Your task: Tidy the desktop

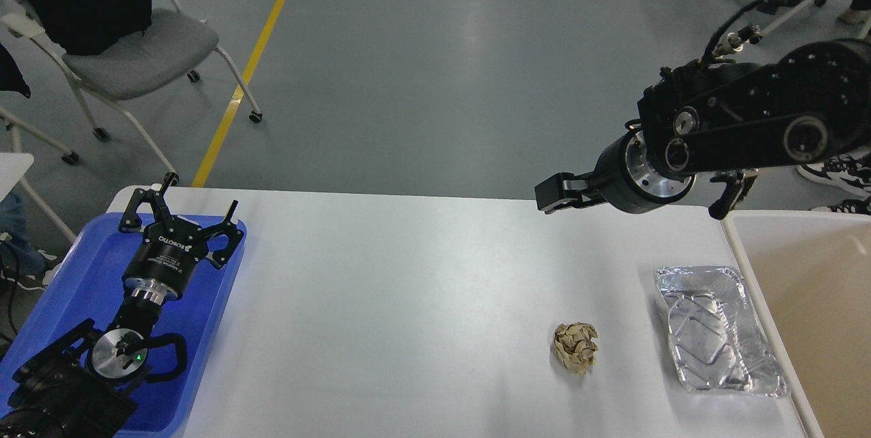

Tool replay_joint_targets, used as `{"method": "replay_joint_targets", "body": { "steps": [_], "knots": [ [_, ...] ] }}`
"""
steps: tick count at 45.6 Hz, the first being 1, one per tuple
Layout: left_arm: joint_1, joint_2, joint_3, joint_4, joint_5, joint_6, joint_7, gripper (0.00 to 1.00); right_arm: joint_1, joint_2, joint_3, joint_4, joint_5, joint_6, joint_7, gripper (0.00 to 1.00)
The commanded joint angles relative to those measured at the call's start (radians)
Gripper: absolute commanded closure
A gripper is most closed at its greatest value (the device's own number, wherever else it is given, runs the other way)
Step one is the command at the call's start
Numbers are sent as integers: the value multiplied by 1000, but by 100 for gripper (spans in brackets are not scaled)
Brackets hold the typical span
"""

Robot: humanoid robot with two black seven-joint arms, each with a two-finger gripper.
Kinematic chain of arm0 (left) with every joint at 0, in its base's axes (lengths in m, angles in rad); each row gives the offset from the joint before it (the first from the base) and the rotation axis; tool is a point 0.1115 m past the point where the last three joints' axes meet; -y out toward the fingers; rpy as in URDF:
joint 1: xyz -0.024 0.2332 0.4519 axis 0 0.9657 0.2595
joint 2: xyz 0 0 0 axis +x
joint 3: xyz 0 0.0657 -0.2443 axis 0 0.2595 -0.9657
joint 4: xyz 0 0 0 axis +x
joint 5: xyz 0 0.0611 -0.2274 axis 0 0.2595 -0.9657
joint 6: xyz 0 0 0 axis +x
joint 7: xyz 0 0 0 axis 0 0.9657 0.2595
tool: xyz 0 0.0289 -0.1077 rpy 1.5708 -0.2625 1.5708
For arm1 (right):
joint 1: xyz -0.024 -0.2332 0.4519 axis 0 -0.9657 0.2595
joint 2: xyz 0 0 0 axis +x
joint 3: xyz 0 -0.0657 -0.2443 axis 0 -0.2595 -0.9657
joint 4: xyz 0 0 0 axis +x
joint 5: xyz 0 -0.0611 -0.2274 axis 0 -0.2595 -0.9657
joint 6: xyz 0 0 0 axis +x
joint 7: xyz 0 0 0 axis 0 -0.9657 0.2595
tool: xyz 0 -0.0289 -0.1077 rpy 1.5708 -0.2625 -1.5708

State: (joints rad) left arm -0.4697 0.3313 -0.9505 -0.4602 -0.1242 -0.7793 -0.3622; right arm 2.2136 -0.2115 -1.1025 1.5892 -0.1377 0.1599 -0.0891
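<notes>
Right arm nearest the clutter.

Your crumpled paper ball [576, 347] and foil tray [718, 331] lay on the counter [408, 302] at five o'clock, below your right gripper [552, 193]; its jaws I cannot tell. Left gripper [178, 210], jaws spread empty, hovered over the blue tray [204, 329].

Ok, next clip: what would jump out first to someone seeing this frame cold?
Probably the right arm's gripper, held high above the far right part of the white desktop; its fingers cannot be told apart here. Below it lie a crumpled paper ball and, to its right, a crushed foil tray, next to the beige bin. At far left, the left gripper is spread open over the blue tray.
</notes>
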Motion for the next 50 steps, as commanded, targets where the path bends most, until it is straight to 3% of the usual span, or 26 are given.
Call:
{"method": "replay_joint_targets", "body": {
  "steps": [1,13,30,35,50],
  "knots": [
    [0,0,-1,0,0,0,0,1,20,61,-23,51,1,73,0,0],
    [0,2,-2,0,0,0,0,1,-6,78,-28,51,70,119,-1,0],
    [0,0,-2,0,0,0,0,1,-84,119,-23,18,222,86,-4,0],
    [0,0,-2,0,0,0,0,1,-94,119,-23,6,221,49,-6,0],
    [0,0,-2,0,0,0,0,1,-91,106,-37,-20,198,70,-9,0]
  ]
}}
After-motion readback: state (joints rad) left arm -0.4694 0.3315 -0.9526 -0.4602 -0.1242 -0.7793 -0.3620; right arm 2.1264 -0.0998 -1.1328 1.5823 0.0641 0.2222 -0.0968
